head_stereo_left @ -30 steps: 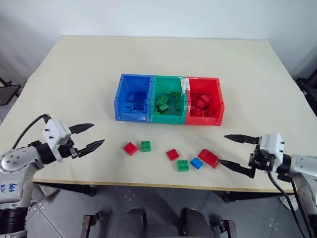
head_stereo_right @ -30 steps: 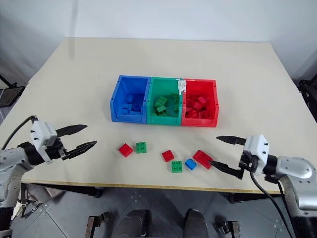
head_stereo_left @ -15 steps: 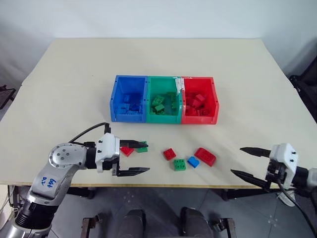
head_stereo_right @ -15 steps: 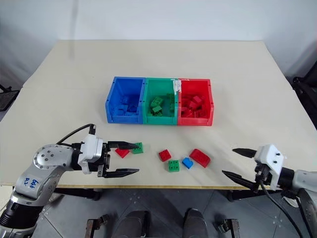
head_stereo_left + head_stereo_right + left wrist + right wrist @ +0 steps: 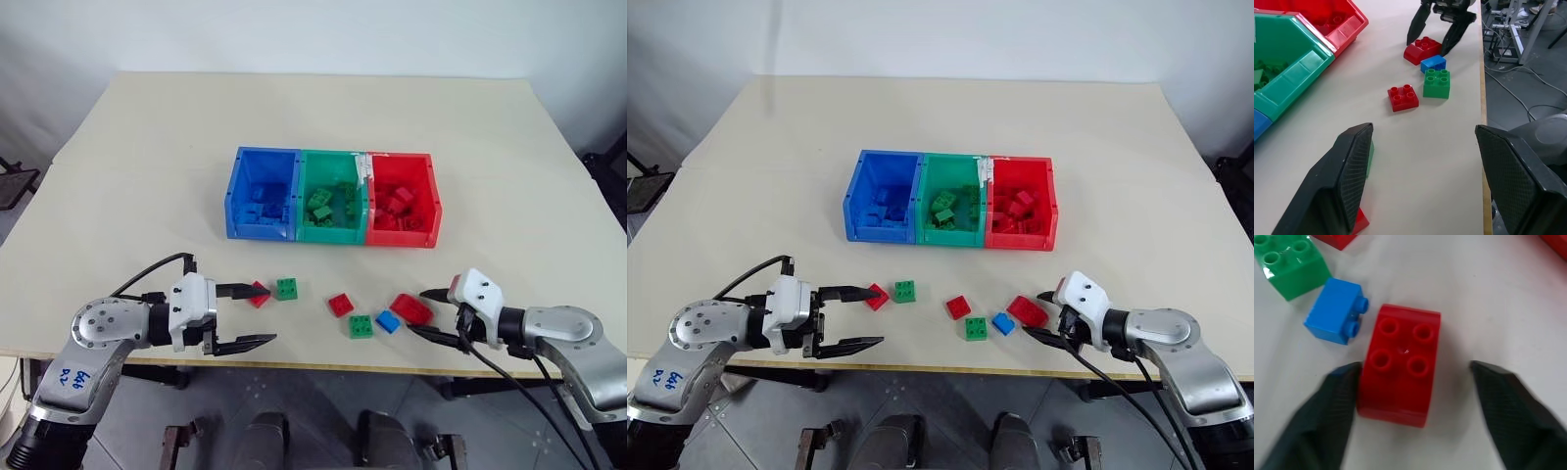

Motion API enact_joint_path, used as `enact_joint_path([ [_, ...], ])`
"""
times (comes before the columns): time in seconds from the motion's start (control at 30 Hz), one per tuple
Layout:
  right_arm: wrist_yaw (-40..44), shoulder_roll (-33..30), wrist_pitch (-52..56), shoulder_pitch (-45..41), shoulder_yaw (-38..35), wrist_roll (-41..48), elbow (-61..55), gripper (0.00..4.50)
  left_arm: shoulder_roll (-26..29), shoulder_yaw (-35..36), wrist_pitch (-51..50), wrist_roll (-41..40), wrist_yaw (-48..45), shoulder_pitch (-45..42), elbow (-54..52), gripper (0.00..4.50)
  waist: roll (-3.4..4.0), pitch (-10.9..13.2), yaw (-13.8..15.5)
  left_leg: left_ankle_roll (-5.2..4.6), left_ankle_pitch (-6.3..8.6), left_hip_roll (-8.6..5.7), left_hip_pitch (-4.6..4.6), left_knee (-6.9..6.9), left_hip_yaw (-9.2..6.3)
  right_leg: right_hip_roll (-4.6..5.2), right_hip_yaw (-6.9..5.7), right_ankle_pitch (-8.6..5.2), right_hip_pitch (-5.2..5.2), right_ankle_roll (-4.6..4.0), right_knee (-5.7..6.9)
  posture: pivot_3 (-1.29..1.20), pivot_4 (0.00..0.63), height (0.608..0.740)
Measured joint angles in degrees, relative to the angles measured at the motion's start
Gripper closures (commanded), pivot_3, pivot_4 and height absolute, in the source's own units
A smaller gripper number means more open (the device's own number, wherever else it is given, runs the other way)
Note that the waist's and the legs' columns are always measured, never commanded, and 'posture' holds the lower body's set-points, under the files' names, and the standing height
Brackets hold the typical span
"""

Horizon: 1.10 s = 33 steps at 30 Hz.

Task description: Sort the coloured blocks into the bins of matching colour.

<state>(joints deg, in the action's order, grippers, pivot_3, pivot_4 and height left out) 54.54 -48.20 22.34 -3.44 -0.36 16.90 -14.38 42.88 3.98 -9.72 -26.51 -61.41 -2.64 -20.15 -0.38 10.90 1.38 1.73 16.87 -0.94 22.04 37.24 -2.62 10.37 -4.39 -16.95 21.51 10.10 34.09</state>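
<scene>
Most blocks already lie in the bins (image 5: 333, 235); we count six loose blocks on the bench (image 5: 147, 176). Our right claw (image 5: 427, 313) straddles the longer red block (image 5: 411, 308), jaws apart; our left claw (image 5: 257, 315) stands apart, empty.

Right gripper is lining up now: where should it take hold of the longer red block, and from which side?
Grip the longer red block across its two long flat sides, coming in low from its end nearest the right gripper. It lies flat, studs up; the blue block crowds one far corner.
</scene>
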Motion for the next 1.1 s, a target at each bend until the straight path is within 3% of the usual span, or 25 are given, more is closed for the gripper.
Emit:
enact_joint_path([
  [0.1,0.89,-1.54,-0.66,-0.11,0.00,-0.20,0.41,3.02,-0.01,0.00,0.12,0.00,0.39,1.04,-0.35,0.95,0.00,0.00,0.05,0.00,0.00,0.00,0.01,0.02,0.00,0.00,0.00,0.00,-0.01,0.00,0.00,0.00,0.150,0.740],
  [0.33,0.63,0.74,-1.52,-4.82,-1.88,1.21,4.94,3.05,-1.54,0.75,0.37,-0.33,2.42,1.44,-1.64,0.95,0.00,0.00,-0.03,-0.01,0.01,0.00,0.01,0.03,0.00,0.00,0.00,0.02,0.00,0.01,0.00,0.00,0.150,0.740],
  [0.53,-6.67,9.08,0.52,-24.66,-6.68,5.24,13.62,3.05,-3.46,8.21,-0.76,-2.30,7.77,4.94,-2.00,0.95,0.08,0.05,-1.44,0.06,-0.02,0.11,0.01,-0.02,0.01,-0.11,0.00,0.04,0.05,-0.03,-0.02,0.00,0.150,0.740],
  [0.67,-12.72,13.21,-0.83,-36.10,-4.37,0.06,24.41,3.05,-3.49,11.32,-1.07,-2.40,9.16,8.09,-1.82,0.95,0.08,0.05,-1.46,0.06,0.02,0.10,0.04,-0.04,0.02,-0.11,0.00,0.03,0.09,-0.04,-0.04,0.00,0.150,0.740],
  [0.83,-13.96,17.26,-5.86,-41.99,-1.36,-4.15,35.16,1.30,-3.50,12.90,-1.08,-2.39,9.99,9.95,-2.35,0.95,0.10,0.06,-1.26,0.04,0.04,0.08,0.13,-0.05,0.03,-0.09,-0.01,0.03,0.15,-0.04,-0.07,0.00,0.150,0.740],
  [0.97,-10.22,15.74,-7.70,-39.97,-2.41,-3.22,33.38,0.02,-3.38,12.73,-1.32,-2.41,9.82,9.26,-2.46,0.95,0.10,0.06,-1.20,0.02,0.05,0.08,0.13,-0.05,0.03,-0.09,-0.03,0.03,0.14,-0.04,-0.09,0.00,0.150,0.740],
  [1.1,-3.99,12.41,-8.86,-31.67,-5.99,1.18,27.49,0.02,-3.16,10.69,-2.38,-2.65,8.76,6.84,-2.64,0.95,0.10,0.06,-1.05,0.00,0.08,0.09,0.11,-0.03,0.11,-0.09,0.00,0.04,0.11,-0.02,-0.10,0.00,0.150,0.740],
])
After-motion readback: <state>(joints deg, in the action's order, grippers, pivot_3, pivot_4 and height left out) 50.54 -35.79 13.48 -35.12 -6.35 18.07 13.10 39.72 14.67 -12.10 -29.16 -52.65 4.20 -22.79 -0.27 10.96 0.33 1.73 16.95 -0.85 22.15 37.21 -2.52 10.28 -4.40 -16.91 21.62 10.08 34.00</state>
